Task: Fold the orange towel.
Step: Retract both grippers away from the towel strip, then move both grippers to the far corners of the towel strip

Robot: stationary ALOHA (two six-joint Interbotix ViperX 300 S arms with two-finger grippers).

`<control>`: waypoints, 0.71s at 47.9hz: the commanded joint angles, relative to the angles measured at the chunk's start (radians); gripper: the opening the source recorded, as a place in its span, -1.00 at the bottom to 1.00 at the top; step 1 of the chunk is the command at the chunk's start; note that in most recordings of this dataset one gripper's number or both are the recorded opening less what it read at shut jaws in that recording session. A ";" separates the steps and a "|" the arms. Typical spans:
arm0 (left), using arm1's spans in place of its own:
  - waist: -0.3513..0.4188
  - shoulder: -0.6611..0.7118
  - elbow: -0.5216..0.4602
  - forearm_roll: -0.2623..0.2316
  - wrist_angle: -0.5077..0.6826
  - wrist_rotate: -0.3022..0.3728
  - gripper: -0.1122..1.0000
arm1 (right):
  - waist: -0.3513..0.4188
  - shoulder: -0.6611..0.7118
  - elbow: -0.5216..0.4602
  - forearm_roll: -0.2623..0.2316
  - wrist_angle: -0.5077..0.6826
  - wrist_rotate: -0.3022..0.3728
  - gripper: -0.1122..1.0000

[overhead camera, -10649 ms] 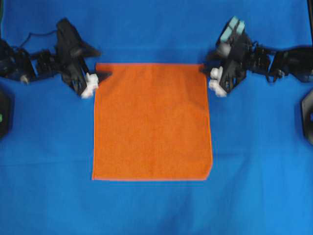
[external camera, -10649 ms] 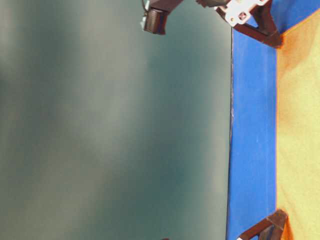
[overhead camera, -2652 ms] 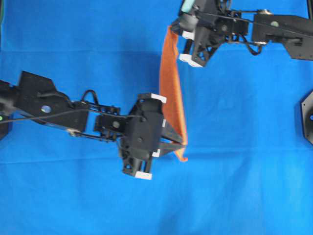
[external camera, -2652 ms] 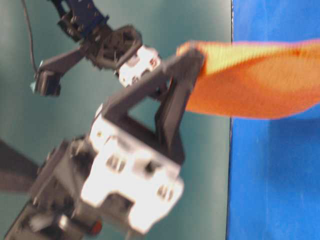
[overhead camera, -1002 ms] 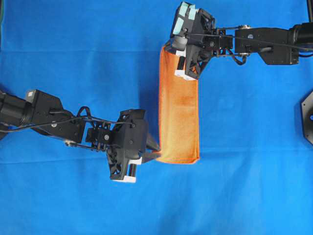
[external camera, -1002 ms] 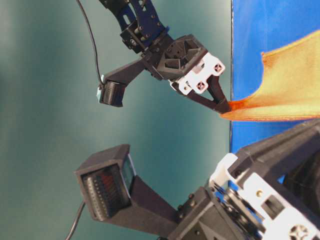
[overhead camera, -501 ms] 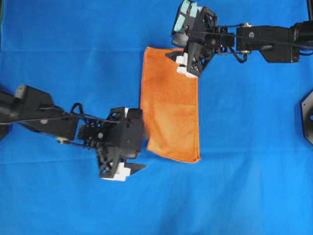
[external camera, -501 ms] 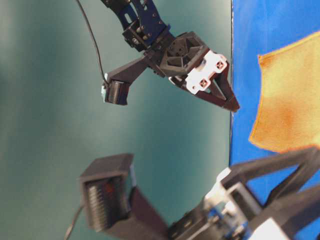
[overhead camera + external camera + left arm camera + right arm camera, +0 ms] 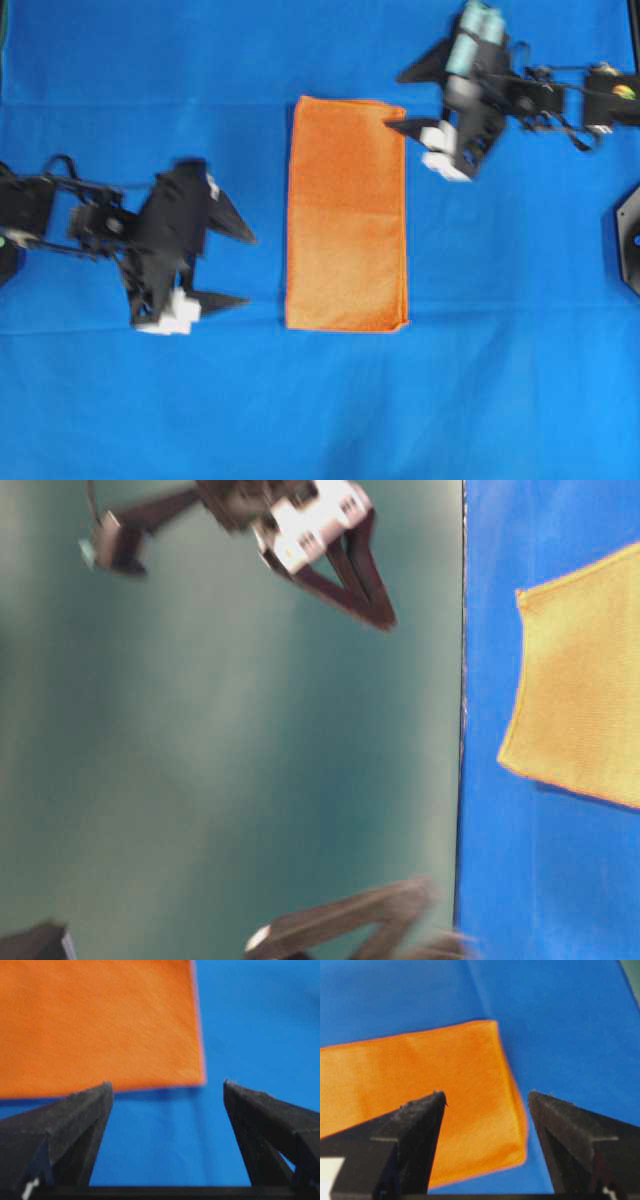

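Orange towel (image 9: 346, 213) lay flat at the centre of the blue sheet (image 9: 300, 410) as a tall narrow rectangle, long axis running 12 to 6 o'clock in the overhead view. Edges looked roughly aligned; the 5 o'clock corner showed a small nick.

Left gripper (image 9: 238, 270) sat off the cloth at about 8 o'clock from it, fingers spread wide, nothing between them. The left wrist view confirmed this: both fingers apart over bare blue, towel corner just ahead. Right gripper (image 9: 410, 100) stood at about 1 o'clock from the towel, fingers likewise spread and empty, one tip near the top right corner; contact could not be told.

Handling, judged: the cloth read as light, soft and limp, terry-like weave, not fragile. It would likely sag and swing if lifted by one point, so a two-corner pinch at one short end seemed best for a further fold. Stacked layers might separate if only the top one was caught.

Surface: blue sheet, matte, faintly creased, probably enough friction to hold the towel still. Table-level view showed a plain teal-green backdrop (image 9: 220, 760) beyond the table edge; no other objects visible.
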 commanded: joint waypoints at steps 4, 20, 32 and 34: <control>0.069 -0.109 0.072 0.002 -0.120 0.005 0.73 | 0.046 -0.163 0.101 0.031 -0.055 0.040 0.39; 0.161 -0.311 0.278 0.002 -0.321 0.005 0.73 | 0.117 -0.387 0.301 0.051 -0.235 0.130 0.39; 0.166 -0.316 0.307 0.002 -0.371 0.000 0.72 | 0.115 -0.373 0.313 0.061 -0.267 0.130 0.39; 0.166 -0.313 0.305 0.002 -0.371 0.000 0.72 | 0.115 -0.373 0.311 0.061 -0.268 0.130 0.39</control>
